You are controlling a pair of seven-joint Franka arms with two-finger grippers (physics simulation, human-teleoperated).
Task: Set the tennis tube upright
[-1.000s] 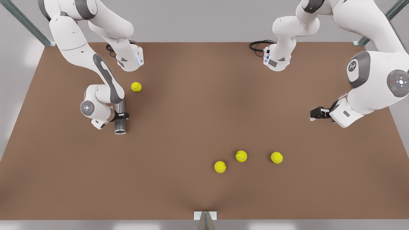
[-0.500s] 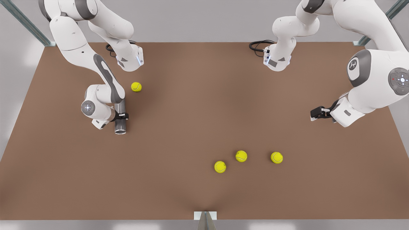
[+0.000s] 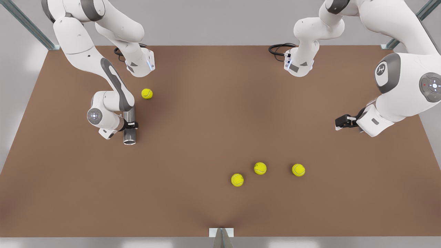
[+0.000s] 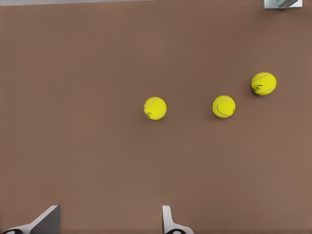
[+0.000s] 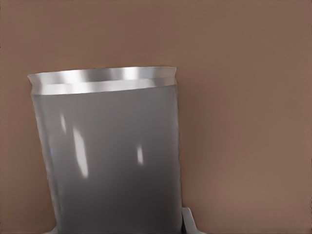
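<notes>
The tennis tube (image 3: 130, 136) is a grey metallic cylinder at the front view's left, with its light-rimmed hollow end toward the table's near side. My right gripper (image 3: 131, 125) is shut on the tube around its middle, and the arm hides the far part. In the right wrist view the tube (image 5: 105, 156) runs out from between my right gripper (image 5: 119, 229) toward its bright rim. My left gripper (image 3: 339, 122) hovers at the front view's right, apart from the tube. The left wrist view shows the left gripper (image 4: 107, 225) open with nothing in it.
Three yellow tennis balls (image 3: 260, 168) lie near the table's front middle, and the left wrist view shows them as well (image 4: 155, 108). Another ball (image 3: 147, 93) lies just behind the tube. Both arm bases and black cables (image 3: 279, 48) stand at the back edge.
The arm at the front view's right has shifted very slightly. The tube, the right gripper and the balls have stayed in place.
</notes>
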